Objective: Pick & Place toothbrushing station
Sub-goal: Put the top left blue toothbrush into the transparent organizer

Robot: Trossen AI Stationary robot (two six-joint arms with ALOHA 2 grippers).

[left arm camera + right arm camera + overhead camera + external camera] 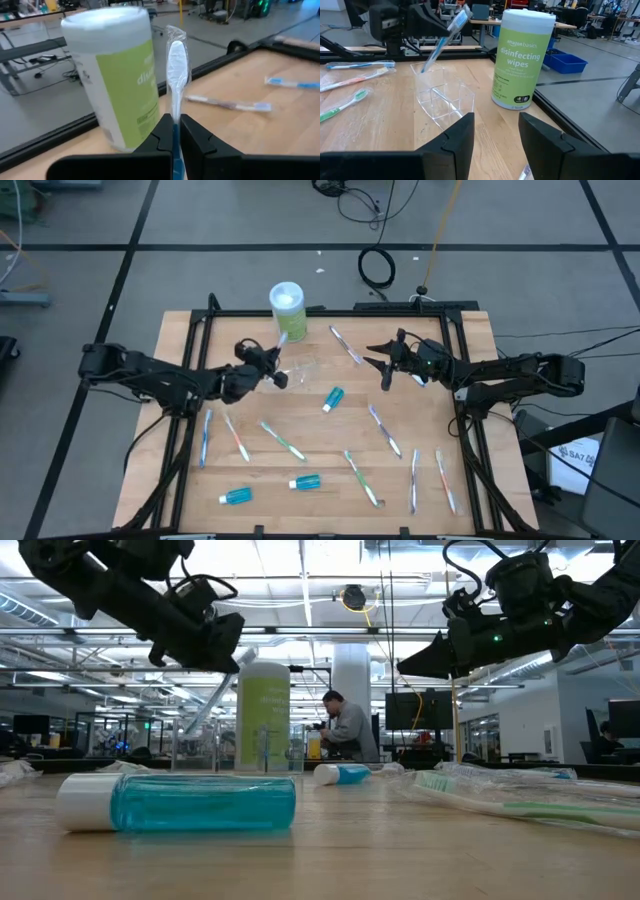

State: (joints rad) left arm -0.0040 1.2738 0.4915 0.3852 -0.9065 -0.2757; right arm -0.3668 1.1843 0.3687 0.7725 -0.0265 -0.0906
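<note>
The pale wooden plank table (pixel 430 490), framed in black metal rail, carried everything. At its far edge stood a tall white-and-green cylinder of disinfecting wipes (pixel 287 310), smooth and upright. Just in front of it, toward the near side, sat a small clear plastic organiser (pixel 442 97) with thin transparent walls and inner dividers, boxy rather than round.

The left pincer (pixel 272 370) hovered beside that organiser, its two dark fingers closed tight on a thin plastic-wrapped toothbrush with a blue handle (pixel 442 42). The brush ran slanted, head up toward the wipes, lower end dipping into the organiser's open top. The right pincer (pixel 385 365) hung over the table's far right, fingers spread apart and empty.

Loose slender toothbrushes (pixel 283 442) with pink, green and blue accents lay flat across the near half, pointing various ways. Three stubby translucent blue mouthwash bottles (pixel 305 481) with white caps lay on their sides among them.
</note>
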